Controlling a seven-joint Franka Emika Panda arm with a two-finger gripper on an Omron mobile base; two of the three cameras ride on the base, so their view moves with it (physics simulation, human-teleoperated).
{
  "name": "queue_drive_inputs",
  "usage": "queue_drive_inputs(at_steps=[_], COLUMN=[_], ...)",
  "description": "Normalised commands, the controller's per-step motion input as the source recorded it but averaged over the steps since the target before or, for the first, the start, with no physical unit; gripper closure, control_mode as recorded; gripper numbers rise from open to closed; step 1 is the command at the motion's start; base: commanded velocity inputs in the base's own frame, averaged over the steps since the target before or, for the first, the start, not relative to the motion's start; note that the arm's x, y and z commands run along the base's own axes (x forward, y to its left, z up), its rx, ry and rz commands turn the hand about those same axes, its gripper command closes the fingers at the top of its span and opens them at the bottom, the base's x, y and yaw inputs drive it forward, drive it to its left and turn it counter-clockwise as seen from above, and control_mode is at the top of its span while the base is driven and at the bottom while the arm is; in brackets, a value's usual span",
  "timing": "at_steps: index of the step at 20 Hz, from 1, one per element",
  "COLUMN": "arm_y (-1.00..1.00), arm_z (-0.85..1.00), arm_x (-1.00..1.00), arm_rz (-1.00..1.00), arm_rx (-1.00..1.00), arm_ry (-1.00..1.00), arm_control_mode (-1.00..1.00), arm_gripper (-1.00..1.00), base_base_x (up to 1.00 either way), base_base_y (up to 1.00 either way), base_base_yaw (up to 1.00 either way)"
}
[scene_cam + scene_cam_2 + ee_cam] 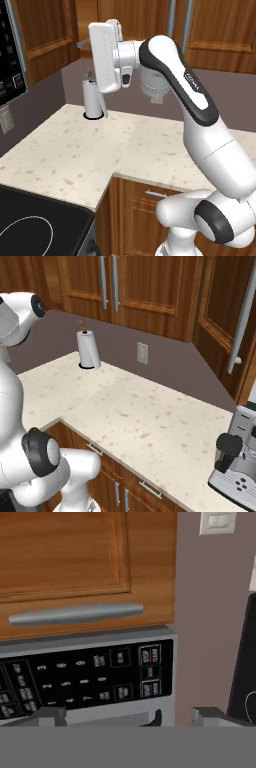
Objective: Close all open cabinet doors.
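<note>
In the hand view, which is rolled on its side, a reddish-brown cabinet door with a long silver bar handle lies straight ahead of my gripper. The two fingertips stand far apart with nothing between them, so it is open. Whether this door sits fully shut I cannot tell. My white hand is raised and points left toward that door. Two more doors with bar handles look flush on the back wall. Another door with its handle hangs on the right.
A microwave with its keypad borders the near door. A paper towel roll stands on the speckled counter. A cooktop lies at the lower left. A coffee machine sits at the right, with a wall outlet behind.
</note>
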Motion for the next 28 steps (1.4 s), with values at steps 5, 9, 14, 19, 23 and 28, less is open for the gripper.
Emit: queue_drive_inputs(at_steps=[5, 9, 14, 19, 23, 28], arm_y=[-0.50, -0.46, -0.44, -0.46, -0.52, -0.54], arm_z=[-0.02, -0.07, -0.13, -0.28, -0.36, -0.39], arm_x=[-0.24, -0.24, -0.24, -0.19, -0.15, -0.15], arm_rz=[0.00, 0.00, 0.00, 0.00, 0.00, 0.00], arm_rx=[-0.08, -0.19, -0.26, -0.35, -0.35, -0.31], arm_ry=[0.11, 0.11, 0.08, 0.05, 0.03, 0.03], arm_control_mode=[-1.00, -1.00, -1.00, -1.00, -1.00, -1.00], arm_gripper=[-1.00, -1.00, -1.00, -1.00, -1.00, -1.00], base_base_x=[0.00, 0.00, 0.00, 0.00, 0.00, 0.00], base_base_y=[0.00, 0.00, 0.00, 0.00, 0.00, 0.00], base_base_yaw=[0.00, 0.00, 0.00, 0.00, 0.00, 0.00])
